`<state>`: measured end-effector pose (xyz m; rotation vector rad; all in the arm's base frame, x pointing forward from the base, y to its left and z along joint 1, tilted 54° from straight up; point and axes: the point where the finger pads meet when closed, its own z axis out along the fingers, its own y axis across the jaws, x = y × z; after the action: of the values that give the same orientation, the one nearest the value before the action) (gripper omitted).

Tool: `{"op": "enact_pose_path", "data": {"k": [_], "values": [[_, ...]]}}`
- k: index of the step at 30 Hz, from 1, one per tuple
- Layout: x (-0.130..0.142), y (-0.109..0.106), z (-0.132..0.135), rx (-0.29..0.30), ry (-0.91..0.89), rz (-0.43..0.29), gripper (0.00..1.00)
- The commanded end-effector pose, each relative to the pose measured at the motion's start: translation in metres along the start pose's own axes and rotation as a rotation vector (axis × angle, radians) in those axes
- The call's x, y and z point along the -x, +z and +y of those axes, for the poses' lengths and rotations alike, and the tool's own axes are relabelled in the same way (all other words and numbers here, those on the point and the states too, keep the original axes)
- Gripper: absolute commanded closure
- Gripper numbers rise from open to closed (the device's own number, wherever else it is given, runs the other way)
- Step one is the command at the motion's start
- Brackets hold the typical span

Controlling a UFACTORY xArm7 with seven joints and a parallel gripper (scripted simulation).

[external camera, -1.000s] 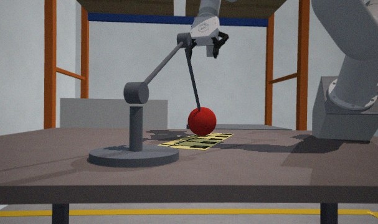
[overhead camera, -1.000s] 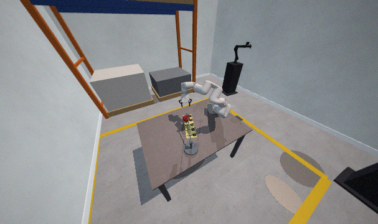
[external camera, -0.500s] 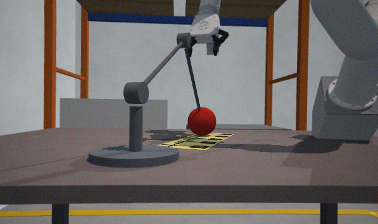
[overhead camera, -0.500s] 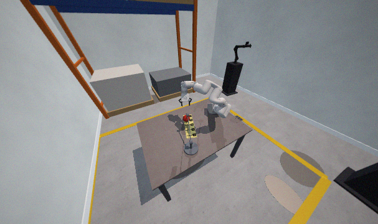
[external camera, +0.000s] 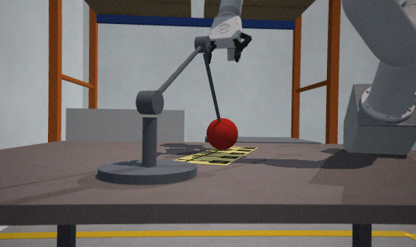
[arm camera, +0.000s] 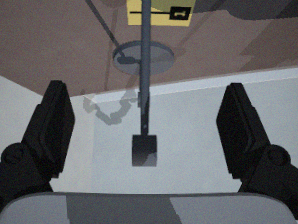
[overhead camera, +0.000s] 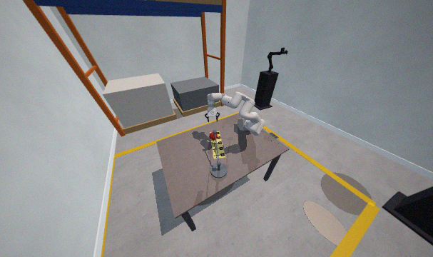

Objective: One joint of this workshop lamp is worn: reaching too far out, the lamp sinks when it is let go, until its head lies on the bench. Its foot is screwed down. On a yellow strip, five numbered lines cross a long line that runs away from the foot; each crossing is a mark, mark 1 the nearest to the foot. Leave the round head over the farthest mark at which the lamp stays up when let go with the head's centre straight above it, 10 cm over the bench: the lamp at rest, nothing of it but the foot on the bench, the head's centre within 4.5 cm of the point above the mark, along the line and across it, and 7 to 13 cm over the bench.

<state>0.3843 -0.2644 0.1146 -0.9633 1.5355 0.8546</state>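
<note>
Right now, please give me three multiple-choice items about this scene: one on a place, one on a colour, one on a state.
1. Where is the lamp's foot?
A. on the bench
B. on the floor
C. on a crate

2. What colour is the round head?
A. blue
B. red
C. green

3. How is the gripper?
A. shut on the head
B. shut on nothing
C. open

Key: 1 A, the foot stands on the bench; 2 B, the head is red; 3 C, its fingers stand wide apart, holding nothing.
</note>
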Motion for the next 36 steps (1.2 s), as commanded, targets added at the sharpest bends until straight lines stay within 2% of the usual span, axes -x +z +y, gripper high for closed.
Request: {"op": "enact_pose_path", "data": {"k": [1, 30, 36], "values": [[0.000, -0.002, 0.000, -0.004, -0.001, 0.003, 0.00], [0.000, -0.002, 0.000, -0.004, -0.001, 0.003, 0.00], [0.011, -0.025, 0.000, -0.004, -0.001, 0.003, 0.00]]}}
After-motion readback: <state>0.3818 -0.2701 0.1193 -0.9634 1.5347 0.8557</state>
